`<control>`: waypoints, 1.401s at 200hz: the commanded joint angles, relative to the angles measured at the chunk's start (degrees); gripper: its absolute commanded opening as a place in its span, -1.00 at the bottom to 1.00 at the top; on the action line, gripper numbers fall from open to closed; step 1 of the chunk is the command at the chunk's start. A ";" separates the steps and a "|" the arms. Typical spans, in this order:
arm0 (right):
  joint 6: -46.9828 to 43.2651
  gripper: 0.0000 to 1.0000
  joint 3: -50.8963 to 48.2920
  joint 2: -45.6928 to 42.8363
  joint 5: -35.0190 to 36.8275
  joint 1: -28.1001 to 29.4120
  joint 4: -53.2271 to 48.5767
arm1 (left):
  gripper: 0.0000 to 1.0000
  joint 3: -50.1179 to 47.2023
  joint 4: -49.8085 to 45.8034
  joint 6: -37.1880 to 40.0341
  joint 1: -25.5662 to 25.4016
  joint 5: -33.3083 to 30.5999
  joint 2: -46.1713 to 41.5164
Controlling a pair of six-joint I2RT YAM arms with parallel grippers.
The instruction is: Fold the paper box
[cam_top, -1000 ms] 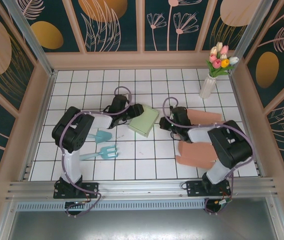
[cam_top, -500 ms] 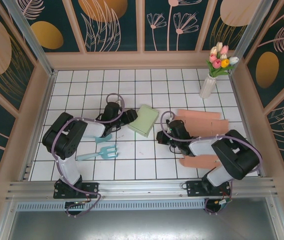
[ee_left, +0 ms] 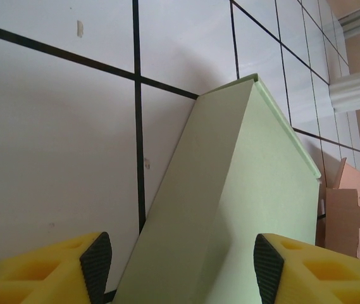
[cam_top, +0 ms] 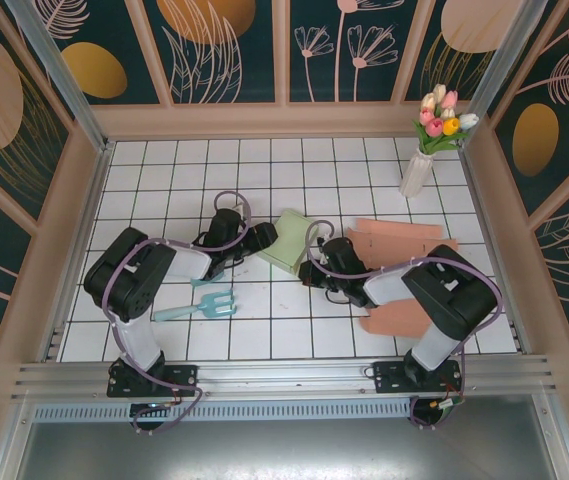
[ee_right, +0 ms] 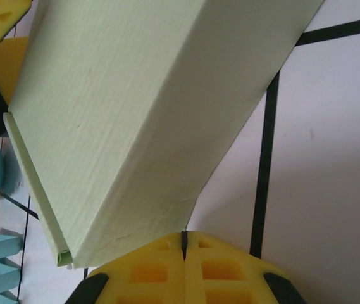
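The paper box (cam_top: pixel 289 240) is a flat, pale green carton lying on the white tiled table. In the left wrist view the box (ee_left: pixel 230 190) runs in between the open jaws of my left gripper (ee_left: pixel 181 266), which straddles one of its corners. That left gripper (cam_top: pixel 260 237) sits at the box's left edge. At the box's lower right corner is my right gripper (cam_top: pixel 314 264). Seen from the right wrist, the right gripper (ee_right: pixel 183 239) is shut, its tips right against a creased corner of the box (ee_right: pixel 135 114), with nothing between the pads.
Flat pink cardboard pieces (cam_top: pixel 404 240) lie to the right, and one more piece (cam_top: pixel 399 318) is nearer the front. Two teal garden tools (cam_top: pixel 204 290) lie left of centre. A white vase of tulips (cam_top: pixel 419 170) stands at the back right. Wooden walls ring the table.
My right gripper has moved left and forward, from beside the pink cardboard up to the box's lower right corner. The left gripper came slightly forward along the box's left edge.
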 commanded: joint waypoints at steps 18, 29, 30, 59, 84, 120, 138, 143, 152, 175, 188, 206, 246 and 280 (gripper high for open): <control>1.90 -1.00 1.21 1.65 -0.45 1.21 1.71 | 0.27 -2.51 1.41 -2.64 -1.98 -1.60 -1.49; 2.67 -1.00 1.80 2.28 -0.74 1.54 2.80 | 0.27 -3.65 3.03 -4.22 -3.07 -2.66 -1.82; 2.76 -1.00 1.82 2.39 -0.81 1.57 2.91 | 0.27 -3.83 3.16 -4.39 -3.18 -2.80 -1.84; 6.82 -1.00 2.38 3.63 -2.88 3.09 10.90 | 0.27 -8.08 10.45 -11.45 -7.64 -5.45 -1.94; 10.72 -1.00 3.27 4.39 -2.03 4.54 14.93 | 0.26 -10.33 15.87 -16.79 -10.58 -6.28 -0.38; 12.34 -1.00 9.09 7.17 -0.42 6.84 11.12 | 0.25 -8.37 14.19 -17.02 -12.87 -7.71 -0.30; 12.41 -1.00 10.11 7.86 0.63 7.98 10.32 | 0.25 -6.58 9.69 -15.07 -12.80 -10.68 -1.49; 12.61 -1.00 9.99 7.84 1.07 8.22 10.41 | 0.26 -6.04 8.52 -14.29 -12.78 -11.56 -1.92; 12.85 -1.00 9.44 7.64 1.71 8.24 10.73 | 0.26 -4.90 5.69 -13.01 -12.51 -13.31 -2.74; 12.67 -1.00 8.42 6.90 3.28 8.27 9.90 | 0.28 -2.70 1.14 -10.56 -10.97 -15.74 -4.20; 12.52 -1.00 7.97 6.56 3.63 8.26 9.55 | 0.28 -1.55 -0.48 -9.62 -9.41 -15.95 -4.24; 12.09 -1.00 6.86 5.73 5.46 8.26 8.29 | 0.28 -0.72 -1.76 -8.92 -6.70 -15.80 -3.87; 10.27 -0.82 3.97 1.71 10.11 8.23 4.07 | 0.32 0.78 -7.11 -6.11 -1.74 -18.87 -6.35; 3.80 -0.50 2.08 -7.64 16.42 8.01 -5.59 | 0.39 1.01 -14.26 -3.29 -1.45 -25.20 -12.30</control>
